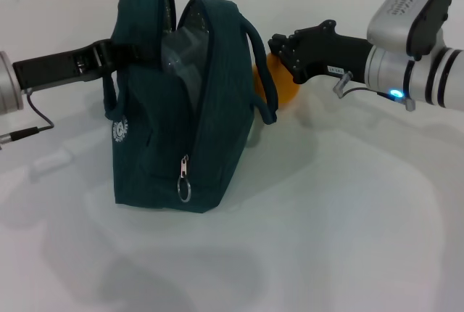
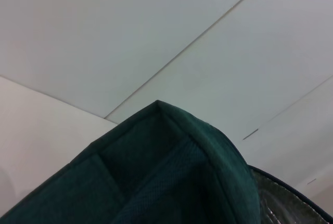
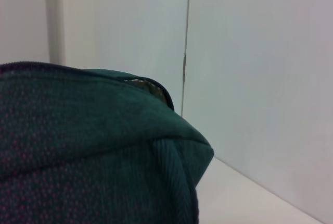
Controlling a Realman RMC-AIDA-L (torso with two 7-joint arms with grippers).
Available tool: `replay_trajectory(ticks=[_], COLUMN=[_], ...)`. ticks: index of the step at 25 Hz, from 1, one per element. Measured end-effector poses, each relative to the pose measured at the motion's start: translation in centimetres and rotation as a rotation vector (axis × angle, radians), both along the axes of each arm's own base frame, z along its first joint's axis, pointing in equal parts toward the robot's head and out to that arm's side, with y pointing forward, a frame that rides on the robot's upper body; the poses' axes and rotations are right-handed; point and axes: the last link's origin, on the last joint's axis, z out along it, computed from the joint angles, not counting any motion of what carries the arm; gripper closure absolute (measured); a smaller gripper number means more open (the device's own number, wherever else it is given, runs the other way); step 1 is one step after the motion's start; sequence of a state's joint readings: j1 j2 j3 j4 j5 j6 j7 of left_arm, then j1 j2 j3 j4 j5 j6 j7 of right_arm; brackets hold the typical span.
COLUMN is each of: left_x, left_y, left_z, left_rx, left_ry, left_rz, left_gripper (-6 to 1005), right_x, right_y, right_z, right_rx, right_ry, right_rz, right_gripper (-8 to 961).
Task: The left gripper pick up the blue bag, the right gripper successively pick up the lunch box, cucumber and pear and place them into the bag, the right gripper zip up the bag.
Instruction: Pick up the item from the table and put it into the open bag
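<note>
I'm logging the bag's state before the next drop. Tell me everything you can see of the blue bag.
The blue bag is dark teal fabric with silvery lining, standing upright on the white table, mouth open. It has loop handles, a round white logo and a zipper with a metal ring pull hanging low. The left pincer meets its upper edge. The right pincer, at the pear, is just beyond the other side.

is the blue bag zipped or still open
Open: the blue bag gapes at the top, silvery lining showing, and its zipper pull hangs low on the end.
</note>
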State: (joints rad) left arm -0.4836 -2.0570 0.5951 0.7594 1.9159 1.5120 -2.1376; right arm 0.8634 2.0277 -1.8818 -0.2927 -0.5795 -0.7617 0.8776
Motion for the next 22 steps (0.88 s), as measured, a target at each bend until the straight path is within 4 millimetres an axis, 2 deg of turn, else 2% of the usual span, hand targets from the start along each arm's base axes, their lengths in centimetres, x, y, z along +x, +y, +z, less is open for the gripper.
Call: replay_trajectory(ticks=[8, 22], left_x=[-0.2, 0.7], left_y=[-0.4, -1.0], left_z=[0.2, 0.5], left_rx=[-0.009, -0.026], left_ry=[-0.003, -0.050], left_rz=[-0.005, -0.064], left_gripper=[967, 967], right_x=[0.2, 1.0], right_y=[-0.3, -1.0], right_z=[0.2, 0.7], right_rx=[0.012, 0.045], right_ry=[0.024, 0.041], right_rz=[-0.005, -0.021], right_gripper=[932, 931])
